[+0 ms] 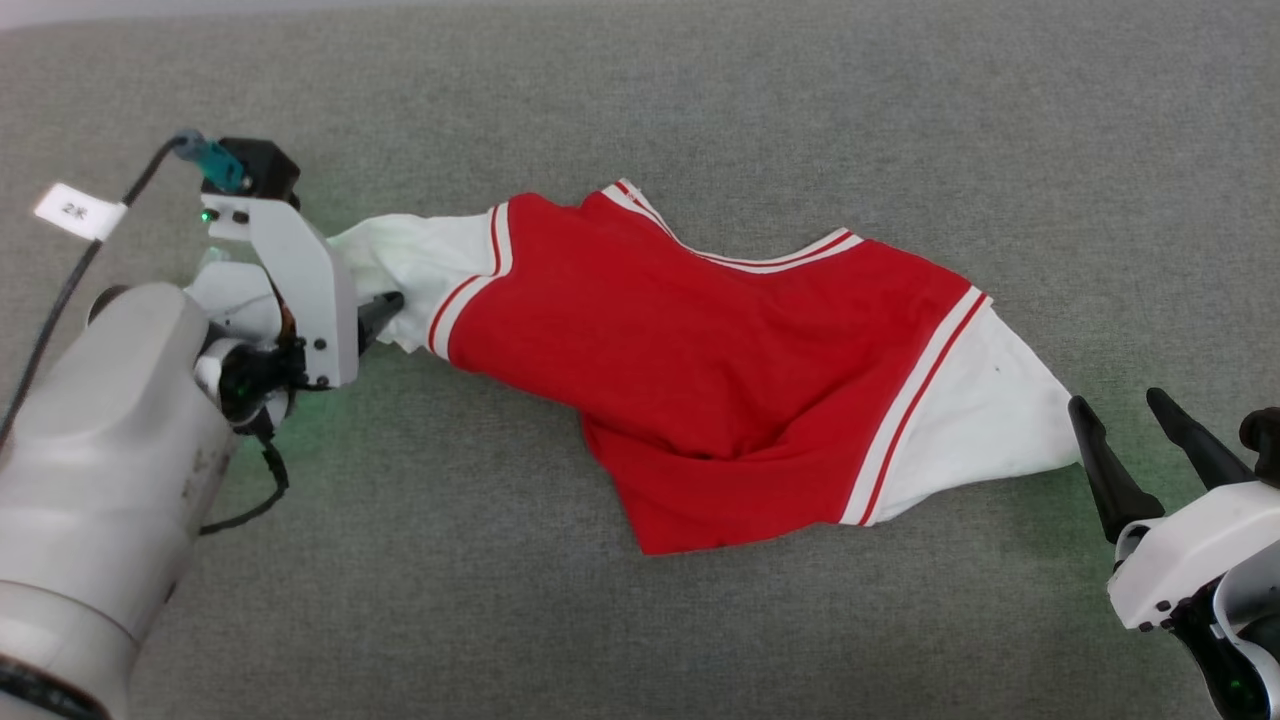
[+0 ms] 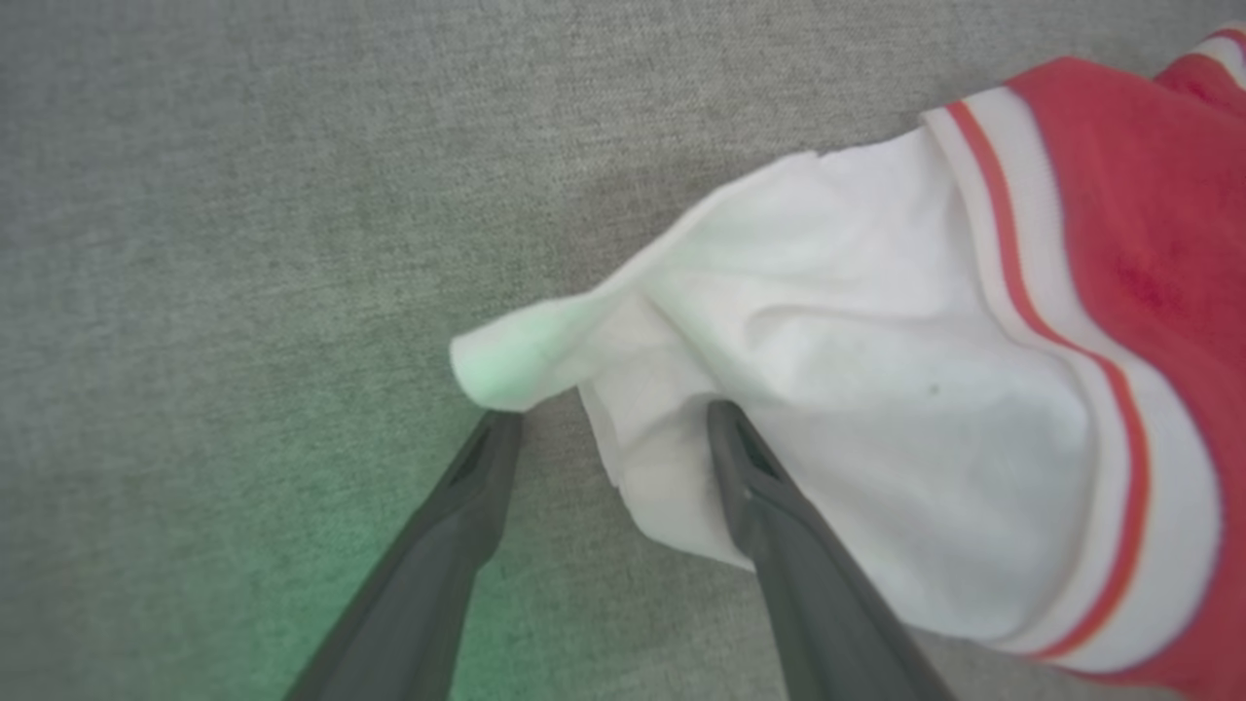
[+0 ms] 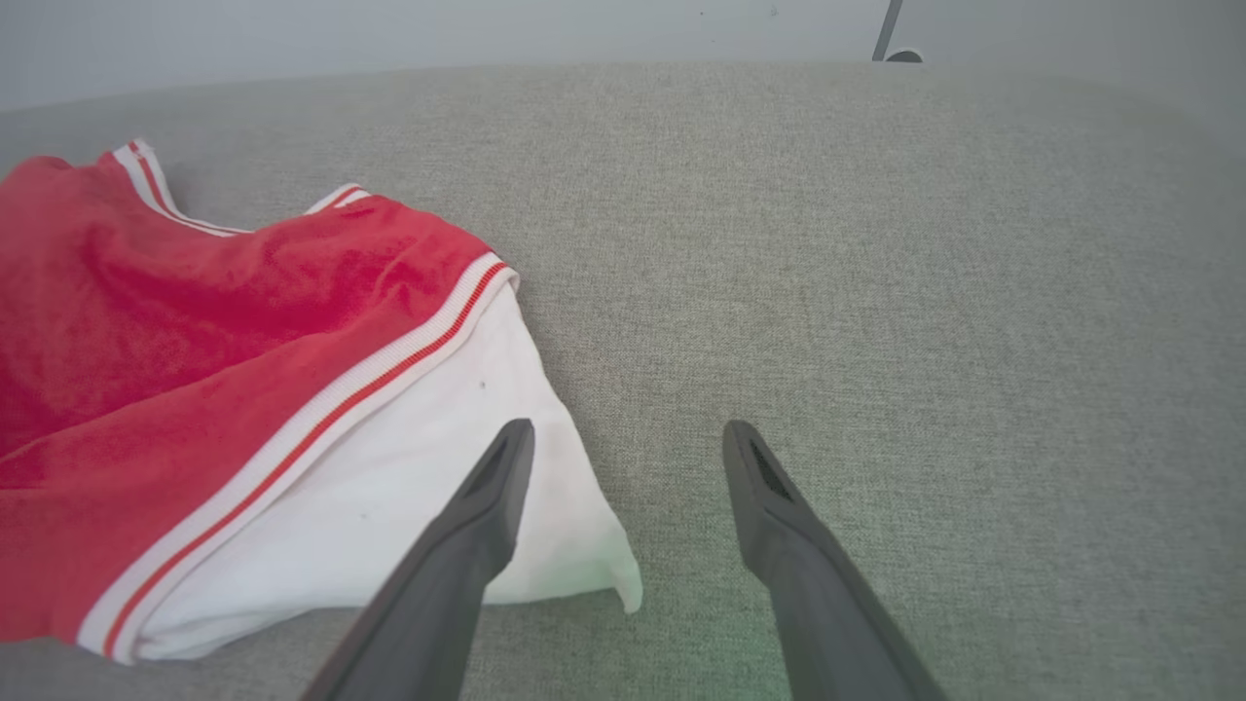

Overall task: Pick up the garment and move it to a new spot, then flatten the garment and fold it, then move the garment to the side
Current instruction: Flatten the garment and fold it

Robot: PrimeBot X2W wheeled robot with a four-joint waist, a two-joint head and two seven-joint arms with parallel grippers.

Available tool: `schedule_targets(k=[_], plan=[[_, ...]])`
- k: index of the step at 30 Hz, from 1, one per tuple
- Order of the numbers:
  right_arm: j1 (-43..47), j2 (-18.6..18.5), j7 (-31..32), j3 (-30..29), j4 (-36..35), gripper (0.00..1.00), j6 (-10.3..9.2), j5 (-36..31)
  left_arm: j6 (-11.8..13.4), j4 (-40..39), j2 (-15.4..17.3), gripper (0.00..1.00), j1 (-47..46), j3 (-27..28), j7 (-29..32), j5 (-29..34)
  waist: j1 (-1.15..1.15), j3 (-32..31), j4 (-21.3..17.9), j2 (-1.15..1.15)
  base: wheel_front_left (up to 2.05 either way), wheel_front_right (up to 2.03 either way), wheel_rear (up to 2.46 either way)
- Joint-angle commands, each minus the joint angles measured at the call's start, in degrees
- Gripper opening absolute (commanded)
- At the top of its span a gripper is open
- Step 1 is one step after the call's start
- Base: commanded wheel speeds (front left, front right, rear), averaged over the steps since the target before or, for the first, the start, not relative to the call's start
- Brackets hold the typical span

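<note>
Red with white sleeves [image 1: 980, 420], the jersey [image 1: 720, 380] lies rumpled across the middle of the table [image 1: 900, 120]. We judge it light, limp, prone to bunching; sleeve ends are the holds. Our left hand [image 2: 613, 414] gapes around one sleeve, our right hand [image 1: 1115, 400] gapes beside the other.
</note>
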Motion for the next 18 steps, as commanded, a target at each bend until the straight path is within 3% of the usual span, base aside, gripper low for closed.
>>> schedule_targets(k=[1, 2, 3, 4, 18], plan=[[-0.74, 0.11, -0.16, -0.18, 0.04, 1.0, -0.04, -0.38, -0.04, 1.97, -1.55, 0.8, 2.53, -0.65, 1.84, -1.01, 0.0, 0.12, 0.06, 0.0, 0.0, 0.0, 0.0], [-0.88, 0.24, -0.06, -0.24, 0.14, 1.0, -0.04, -0.52, -0.06, 2.42, -2.08, 0.45, 2.7, -0.58, 2.6, -1.56, 0.0, 0.1, 0.12, 0.0, 0.0, 0.0, 0.0], [-0.98, 0.33, 0.04, -0.35, 0.2, 1.0, -0.04, -0.67, -0.06, 2.86, -2.53, 0.28, 2.91, -0.71, 3.51, -1.95, 0.0, 0.05, 0.2, 0.0, 0.0, 0.0, 0.0], [-1.01, 0.31, 0.12, -0.44, 0.26, 1.0, -0.04, -0.73, -0.08, 3.17, -2.78, 0.0, 3.04, -0.88, 3.81, -2.02, 0.0, -0.03, 0.32, 0.0, 0.0, 0.0, 0.0], [1.08, -0.17, 0.48, -1.78, 1.15, 1.0, -0.04, -1.1, -0.07, 5.29, -3.06, 0.0, 1.53, -0.21, 4.34, -3.66, 0.0, -5.56, 3.96, 0.0, 0.0, 0.0, 0.0]])
